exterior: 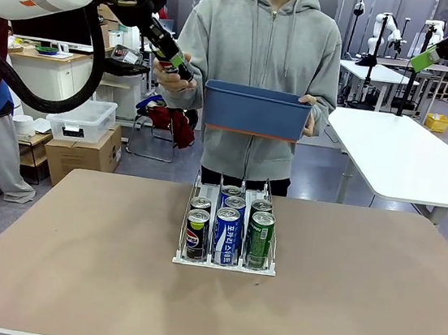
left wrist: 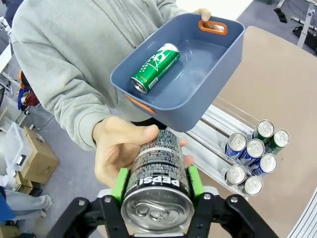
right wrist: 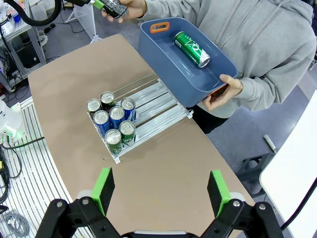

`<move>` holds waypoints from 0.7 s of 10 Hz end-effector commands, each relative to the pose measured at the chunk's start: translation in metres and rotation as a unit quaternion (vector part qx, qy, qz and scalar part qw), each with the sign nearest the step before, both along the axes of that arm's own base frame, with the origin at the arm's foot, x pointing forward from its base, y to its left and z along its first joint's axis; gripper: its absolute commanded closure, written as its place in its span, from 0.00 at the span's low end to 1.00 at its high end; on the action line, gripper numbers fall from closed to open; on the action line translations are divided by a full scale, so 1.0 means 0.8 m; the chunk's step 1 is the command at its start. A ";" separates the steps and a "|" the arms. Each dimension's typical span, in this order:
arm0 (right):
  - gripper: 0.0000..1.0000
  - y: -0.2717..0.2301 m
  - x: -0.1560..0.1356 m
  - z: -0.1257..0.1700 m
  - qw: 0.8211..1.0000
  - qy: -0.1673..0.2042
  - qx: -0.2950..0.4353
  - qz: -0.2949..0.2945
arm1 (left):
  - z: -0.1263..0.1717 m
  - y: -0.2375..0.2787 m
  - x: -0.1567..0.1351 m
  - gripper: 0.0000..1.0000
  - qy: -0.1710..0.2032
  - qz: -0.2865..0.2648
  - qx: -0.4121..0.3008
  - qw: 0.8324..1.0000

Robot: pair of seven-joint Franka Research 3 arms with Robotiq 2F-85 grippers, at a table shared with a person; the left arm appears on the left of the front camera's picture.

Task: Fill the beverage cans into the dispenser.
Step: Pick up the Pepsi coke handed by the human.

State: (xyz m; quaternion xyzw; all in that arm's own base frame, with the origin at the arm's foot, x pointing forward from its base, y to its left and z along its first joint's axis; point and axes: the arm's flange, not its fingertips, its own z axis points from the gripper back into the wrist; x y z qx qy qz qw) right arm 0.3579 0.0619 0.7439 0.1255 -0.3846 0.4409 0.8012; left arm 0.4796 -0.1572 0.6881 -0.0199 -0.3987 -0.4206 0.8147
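Left hand is clamped on the black Pepsi can, held high beyond the dispenser's far end, left of its lanes. The person's fingers also wrap that can. Right hand stands wide and empty, high off to the dispenser's right. Risk: pulling away before the person lets go could twist the can loose.

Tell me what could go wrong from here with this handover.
1. The person's hand also grips the black Pepsi can clamped in the left end effector; pulling away could skew it.
2. The blue bin hangs near the far end of the dispenser, so the arm's path down may clip it.
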 end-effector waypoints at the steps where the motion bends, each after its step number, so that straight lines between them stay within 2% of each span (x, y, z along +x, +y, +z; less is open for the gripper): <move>1: 0.00 -0.001 0.000 0.000 1.000 0.000 -0.004 -0.001 | -0.001 0.006 -0.001 1.00 -0.003 0.017 0.005 1.000; 4: 0.00 -0.001 0.000 0.000 1.000 0.000 -0.004 -0.001 | 0.004 0.004 -0.003 1.00 -0.008 0.016 0.019 1.000; 5: 0.00 -0.001 0.000 0.000 1.000 0.000 -0.004 -0.001 | 0.007 0.000 -0.007 1.00 -0.012 0.027 0.002 1.000; 6: 0.00 -0.001 0.000 0.000 1.000 0.000 -0.004 -0.001 | 0.001 0.001 0.000 1.00 -0.003 0.003 0.008 1.000; 7: 0.00 -0.001 0.000 0.000 1.000 0.000 -0.004 -0.001 | 0.001 0.001 0.000 1.00 -0.003 0.003 0.008 1.000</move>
